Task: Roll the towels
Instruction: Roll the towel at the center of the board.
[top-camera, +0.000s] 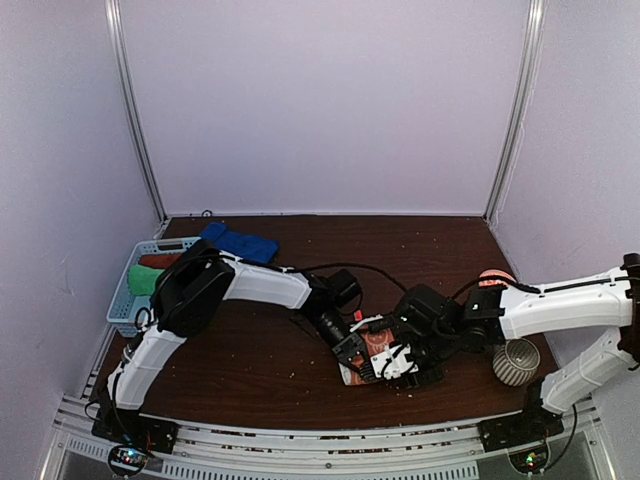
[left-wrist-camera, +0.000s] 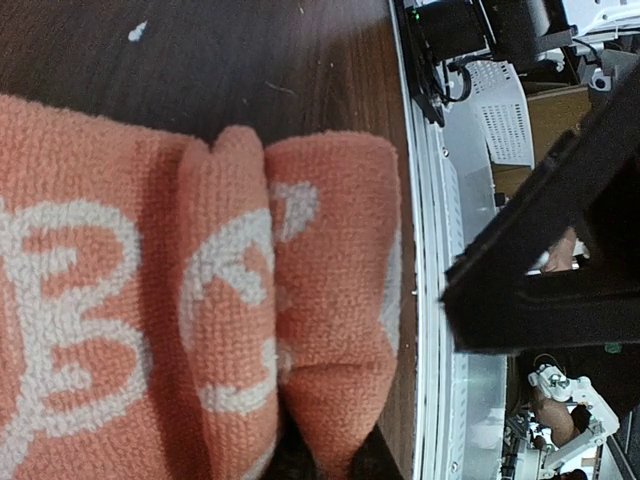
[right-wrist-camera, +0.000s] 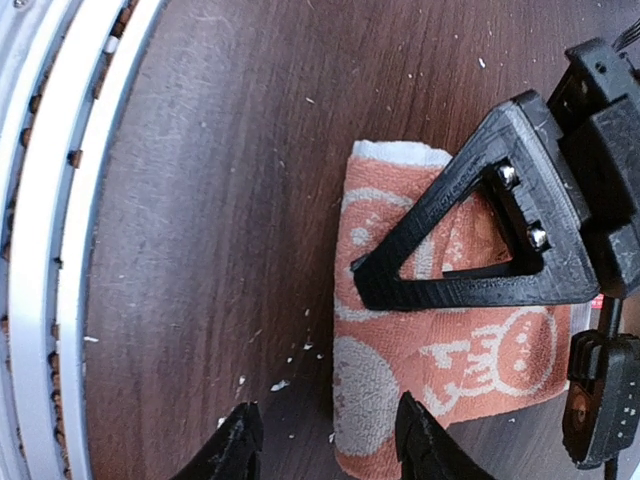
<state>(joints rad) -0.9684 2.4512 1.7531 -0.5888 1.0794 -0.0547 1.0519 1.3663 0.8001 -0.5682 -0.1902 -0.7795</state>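
Remotely, my left end effector (left-wrist-camera: 330, 462) clenches a fold of the orange towel (left-wrist-camera: 300, 300) — soft, limp cloth, best pinched there; my right end effector (right-wrist-camera: 325, 445), released, straddles its edge

Nubby terry-cloth towel (left-wrist-camera: 200, 300), matt wooden table (right-wrist-camera: 220, 200)

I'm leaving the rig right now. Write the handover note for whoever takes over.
Left gripper: on the orange patterned towel at the table's front centre, where one end is bunched. Its jaws are mostly hidden, so the grip is unclear.
Right gripper: open, straddling that towel's edge.
Blue towel: lying loose by the far corner of the basket.
Green towel and dark red towel: in the basket; rolled or not, cannot tell.
Done: no finished roll visible.
Left: roll the orange patterned towel, then probably the blue one.
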